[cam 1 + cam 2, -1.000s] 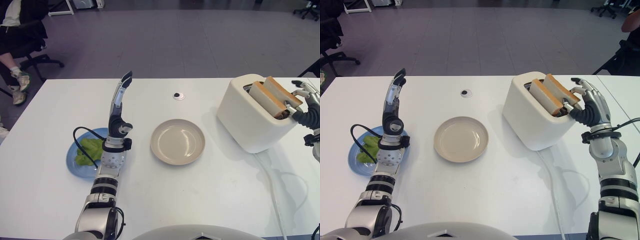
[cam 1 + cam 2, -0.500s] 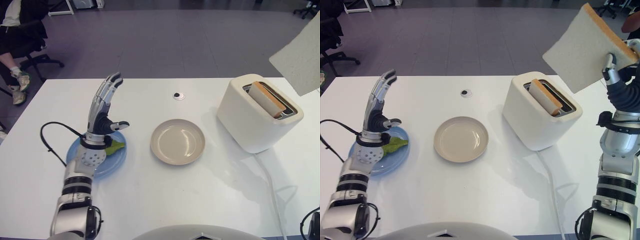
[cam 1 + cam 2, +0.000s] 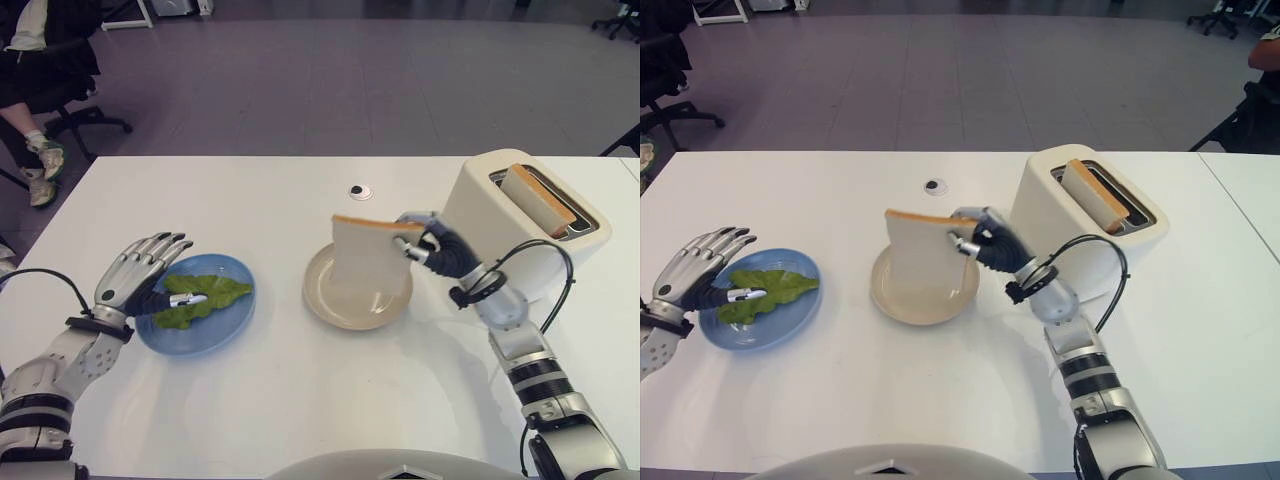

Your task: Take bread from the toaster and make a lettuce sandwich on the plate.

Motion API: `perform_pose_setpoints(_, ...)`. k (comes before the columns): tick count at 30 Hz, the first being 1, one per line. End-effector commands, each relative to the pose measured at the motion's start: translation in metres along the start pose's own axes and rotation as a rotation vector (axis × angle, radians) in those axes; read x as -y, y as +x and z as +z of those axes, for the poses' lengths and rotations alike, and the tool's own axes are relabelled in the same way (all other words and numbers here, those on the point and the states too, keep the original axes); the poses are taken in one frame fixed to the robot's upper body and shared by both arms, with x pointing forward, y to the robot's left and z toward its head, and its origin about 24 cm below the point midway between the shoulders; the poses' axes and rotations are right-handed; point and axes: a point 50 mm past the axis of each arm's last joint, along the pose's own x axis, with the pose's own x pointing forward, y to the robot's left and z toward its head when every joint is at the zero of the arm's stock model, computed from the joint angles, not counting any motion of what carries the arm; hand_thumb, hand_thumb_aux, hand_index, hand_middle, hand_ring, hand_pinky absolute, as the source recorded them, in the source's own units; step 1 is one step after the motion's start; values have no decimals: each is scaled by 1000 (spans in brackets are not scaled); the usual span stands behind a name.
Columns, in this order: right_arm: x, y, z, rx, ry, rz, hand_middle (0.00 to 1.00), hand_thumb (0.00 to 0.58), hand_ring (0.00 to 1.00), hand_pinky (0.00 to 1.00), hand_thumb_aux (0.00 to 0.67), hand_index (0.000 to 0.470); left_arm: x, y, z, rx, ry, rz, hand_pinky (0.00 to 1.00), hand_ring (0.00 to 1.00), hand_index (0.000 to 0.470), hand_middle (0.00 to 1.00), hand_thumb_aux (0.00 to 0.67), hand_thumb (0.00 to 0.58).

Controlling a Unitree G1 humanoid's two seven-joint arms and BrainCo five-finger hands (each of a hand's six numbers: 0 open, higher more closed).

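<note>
The right hand (image 3: 438, 252) has its fingers clenched on one upper corner of a bread slice (image 3: 365, 258); the slice hangs upright over the plate (image 3: 330, 308), its lower edge low over the plate's middle, touching or not I cannot tell. Held by a corner, soft bread may tear or swing; let go while upright, it would likely topple and could land across the rim or on the tabletop (image 3: 300, 410) beside the plate; laying it flat first looks safer. The second slice (image 3: 540, 197) waits in the toaster (image 3: 470, 200), to the right of the plate. Left of the plate, the left hand (image 3: 140, 280) is spread and holds nothing above the blue dish (image 3: 170, 345), thumb by the lettuce (image 3: 205, 297); the limp leaf may slip from a loose grasp; both hands meeting over the plate risks a collision.
</note>
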Motion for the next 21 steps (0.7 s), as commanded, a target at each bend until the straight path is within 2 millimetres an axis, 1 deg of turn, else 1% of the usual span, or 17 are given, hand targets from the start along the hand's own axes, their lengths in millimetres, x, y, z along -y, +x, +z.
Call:
perform_pose_setpoints(1,-25,-3,-19,-101,3,142,1000,580,1000,1000,670,470,1,-11,2,32,-10,-76,0,0,0,0,0,0)
perform_pose_setpoints(3,-34,-4,-25,-133,2,187,1000,580,1000,1000,670,470,0,-15,3,43,-17,-88,0,0,0,0,0,0)
perform_pose_setpoints(5,-39,-5,-30,-158,-18,210,1000,580,1000,1000,670,470,1,-17,4,50,-20,-110,0,0,0,0,0,0)
perform_pose_setpoints(8,-40,-6,-37,-194,-59,209,1000,580,1000,1000,670,470,10,-16,9,64,-33,-158,0,0,0,0,0,0)
perform_pose_setpoints(12,-39,-7,-40,-204,-74,192,1000,580,1000,1000,670,470,26,-14,17,72,-43,-224,0,0,0,0,0,0)
perform_pose_setpoints(13,-39,-7,-40,-204,-76,186,1000,580,1000,1000,670,470,29,-13,18,72,-43,-236,0,0,11,0,16,27)
perform_pose_setpoints(14,-38,-7,-40,-204,-79,181,1000,580,1000,1000,662,464,33,-12,19,71,-42,-247,0,0,70,0,100,160)
perform_pose_setpoints(15,-37,-7,-41,-204,-82,173,1000,570,1000,1000,583,409,35,-11,20,72,-41,-255,0,0,177,0,252,355)
perform_pose_setpoints(16,-36,-7,-41,-205,-85,165,961,508,961,961,434,304,37,-11,21,75,-43,-260,0,0,245,0,349,447)
perform_pose_setpoints(17,-34,-7,-41,-206,-88,155,922,201,922,922,129,90,39,-11,22,79,-45,-267,0,0,297,0,423,501)
perform_pose_setpoints(18,-33,-7,-41,-207,-91,145,878,0,878,878,0,0,40,-11,22,82,-46,-270,0,0,363,0,518,550)
perform_pose_setpoints(19,-32,-6,-41,-205,-93,135,749,0,749,749,0,0,41,-11,23,86,-47,-272,0,0,457,0,652,580)
perform_pose_setpoints(20,-30,-6,-40,-202,-95,124,671,0,671,671,0,0,41,-10,24,93,-47,-272,0,0,470,0,670,580)
perform_pose_setpoints(21,-29,-6,-39,-198,-96,111,541,0,541,541,0,0,40,-9,25,101,-50,-267,0,0,470,0,670,580)
